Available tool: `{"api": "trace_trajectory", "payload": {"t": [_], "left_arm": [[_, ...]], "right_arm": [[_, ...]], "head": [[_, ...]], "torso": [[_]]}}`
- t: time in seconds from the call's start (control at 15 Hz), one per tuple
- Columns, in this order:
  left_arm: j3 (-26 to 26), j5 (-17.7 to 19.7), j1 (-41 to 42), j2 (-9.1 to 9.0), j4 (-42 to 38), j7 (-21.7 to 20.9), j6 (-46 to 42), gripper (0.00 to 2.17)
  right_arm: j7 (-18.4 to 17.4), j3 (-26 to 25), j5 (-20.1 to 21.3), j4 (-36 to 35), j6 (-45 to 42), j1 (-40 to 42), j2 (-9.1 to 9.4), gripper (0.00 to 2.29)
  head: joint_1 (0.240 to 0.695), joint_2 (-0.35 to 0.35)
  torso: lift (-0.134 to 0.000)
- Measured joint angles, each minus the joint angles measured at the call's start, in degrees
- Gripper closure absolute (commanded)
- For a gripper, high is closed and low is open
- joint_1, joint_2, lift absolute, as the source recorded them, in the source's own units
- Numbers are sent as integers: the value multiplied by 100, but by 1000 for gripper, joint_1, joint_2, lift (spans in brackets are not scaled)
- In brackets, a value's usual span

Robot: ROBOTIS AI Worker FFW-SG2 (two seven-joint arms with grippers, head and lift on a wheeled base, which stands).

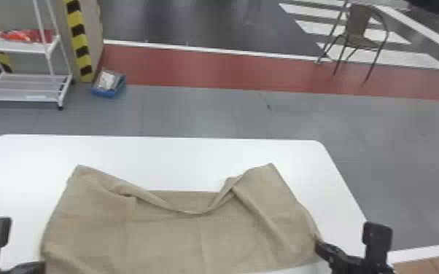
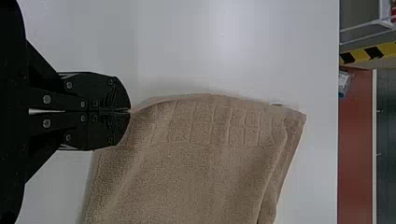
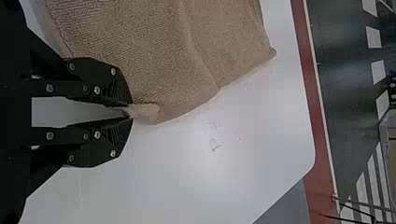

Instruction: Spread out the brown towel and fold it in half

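Brown towel: The brown towel (image 1: 193, 237) is lying across the near part of the white table (image 1: 178, 153), wider than it is deep, with creases running over its left and right sides.
Far side of towel: Two peaks are pointing away from the robot, one at far left, one at far right; between them a loose, rolled edge is sagging in a curve toward the robot, and a flat strip of cloth is showing beyond it.
Woven border: In the left wrist view a band of ribbed squares is running along the towel's side, starting beside the fingertips.
Left gripper: The left gripper (image 1: 40, 266) is sitting at the towel's near left; its fingers are pressing together at the tips, pinching the towel's edge.
Right gripper: The right gripper (image 1: 318, 245) is sitting at the towel's right edge, near the near right part; its fingers are closing on a small bunched tuft of the cloth, with a gap remaining between them farther back.
Rack: A white rack (image 1: 25, 96) is standing beyond the table at far left, bearing an orange-red item (image 1: 27, 35).
Blue bin: A blue bin (image 1: 108, 92) is resting on the floor beside a black-and-yellow striped pillar (image 1: 78, 40).
Chair: A chair (image 1: 359, 25) is standing at far right.
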Motion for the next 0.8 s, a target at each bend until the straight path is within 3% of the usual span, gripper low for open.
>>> {"api": "trace_trajectory", "payload": {"t": [0.13,0.53,0.8], "left_arm": [[19,-1,27,0,-91,-4,14,1713],[126,7,225,1,-678,-52,196,1713],[373,20,381,7,-1446,-112,760,1713]], "right_arm": [[25,-7,-99,-248,43,97,17,1295],[161,-95,-482,-1023,192,383,21,1298],[341,-387,-894,-1830,360,636,21,1298]], "head": [[695,-211],[695,-206],[695,-208]], "torso": [[0],[0],[0]]}}
